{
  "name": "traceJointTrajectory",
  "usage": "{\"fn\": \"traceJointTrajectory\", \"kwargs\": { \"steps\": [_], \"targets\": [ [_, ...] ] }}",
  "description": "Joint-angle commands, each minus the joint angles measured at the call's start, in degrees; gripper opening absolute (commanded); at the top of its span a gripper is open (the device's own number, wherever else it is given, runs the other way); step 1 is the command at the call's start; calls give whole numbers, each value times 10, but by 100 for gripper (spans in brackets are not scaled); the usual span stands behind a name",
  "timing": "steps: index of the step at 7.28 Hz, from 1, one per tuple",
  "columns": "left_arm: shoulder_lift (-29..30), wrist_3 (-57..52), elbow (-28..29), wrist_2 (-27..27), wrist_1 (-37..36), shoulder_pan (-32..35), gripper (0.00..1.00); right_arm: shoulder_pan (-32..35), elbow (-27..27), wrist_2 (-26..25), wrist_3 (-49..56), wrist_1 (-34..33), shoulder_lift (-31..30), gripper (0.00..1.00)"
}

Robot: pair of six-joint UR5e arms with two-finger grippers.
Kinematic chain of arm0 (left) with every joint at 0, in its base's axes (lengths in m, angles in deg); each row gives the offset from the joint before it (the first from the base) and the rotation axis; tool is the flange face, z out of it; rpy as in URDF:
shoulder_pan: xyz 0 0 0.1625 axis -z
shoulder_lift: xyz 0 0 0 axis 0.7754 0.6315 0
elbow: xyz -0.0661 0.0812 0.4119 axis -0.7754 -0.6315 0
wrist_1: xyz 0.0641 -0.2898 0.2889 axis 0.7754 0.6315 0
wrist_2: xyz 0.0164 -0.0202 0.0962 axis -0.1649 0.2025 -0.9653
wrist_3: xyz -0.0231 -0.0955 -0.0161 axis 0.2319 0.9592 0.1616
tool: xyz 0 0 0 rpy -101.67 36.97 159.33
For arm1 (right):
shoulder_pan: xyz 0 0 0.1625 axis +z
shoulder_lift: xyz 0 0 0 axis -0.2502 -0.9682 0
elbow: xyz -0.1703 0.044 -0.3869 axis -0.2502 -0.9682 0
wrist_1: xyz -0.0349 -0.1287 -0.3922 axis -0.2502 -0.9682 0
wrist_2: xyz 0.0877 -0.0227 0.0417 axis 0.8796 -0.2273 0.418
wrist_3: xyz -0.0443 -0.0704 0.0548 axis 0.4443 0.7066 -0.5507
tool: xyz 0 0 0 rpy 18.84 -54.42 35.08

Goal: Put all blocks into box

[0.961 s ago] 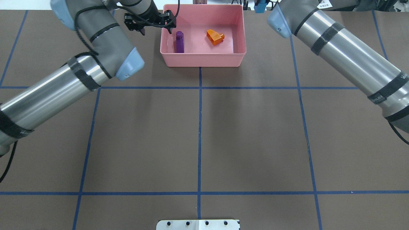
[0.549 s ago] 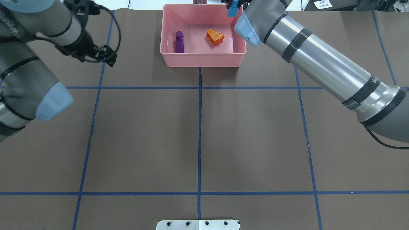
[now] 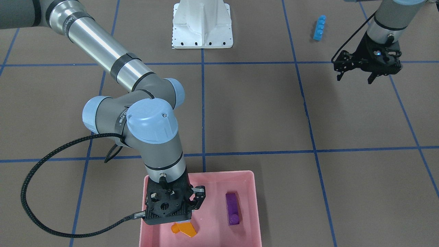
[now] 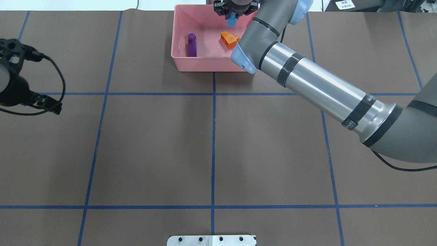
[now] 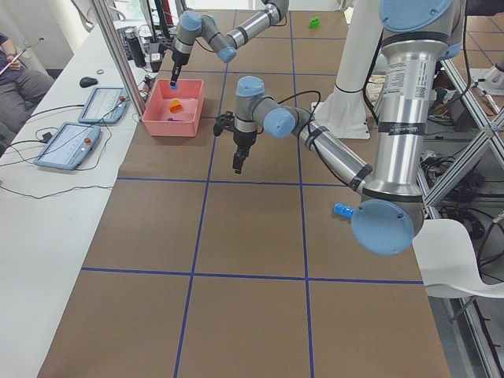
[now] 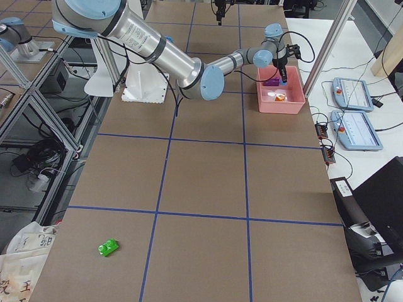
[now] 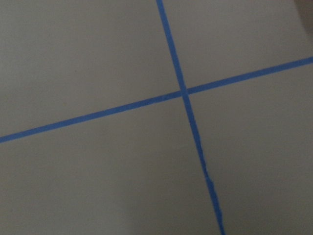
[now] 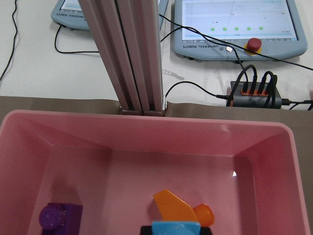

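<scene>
The pink box (image 4: 211,64) stands at the table's far side. A purple block (image 4: 192,45) and an orange block (image 4: 229,39) lie inside it. My right gripper (image 4: 232,19) hangs over the box's back part, shut on the small light-blue block (image 8: 176,228), just above the orange block (image 8: 178,206). My left gripper (image 3: 355,79) is open and empty above bare table, far to the box's left. The long blue block (image 3: 319,28) lies near the robot's base on its left side. The green block (image 6: 108,247) lies far off on the right end of the table.
The white base plate (image 3: 202,25) stands at the robot's side, middle. Blue tape lines (image 7: 183,93) cross the brown table. Beyond the box's far edge are an aluminium post (image 8: 132,54), tablets and cables.
My right arm has swung left and brought the light-blue block over the box. My left arm has drawn back from the box to the left and nearer the robot.
</scene>
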Motion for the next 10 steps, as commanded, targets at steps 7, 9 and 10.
{"fn": "traceJointTrajectory", "kwargs": {
  "steps": [7, 9, 10],
  "targets": [
    [-371, 417, -10, -209, 467, -393, 100, 11, 185, 50, -6, -169, -39, 100],
    [-392, 509, -10, -291, 492, -543, 100, 19, 246, 82, -1, -224, -62, 100],
    [-393, 537, -10, -318, 496, -591, 100, 20, 282, 88, -2, -254, -81, 100]
  ]
}}
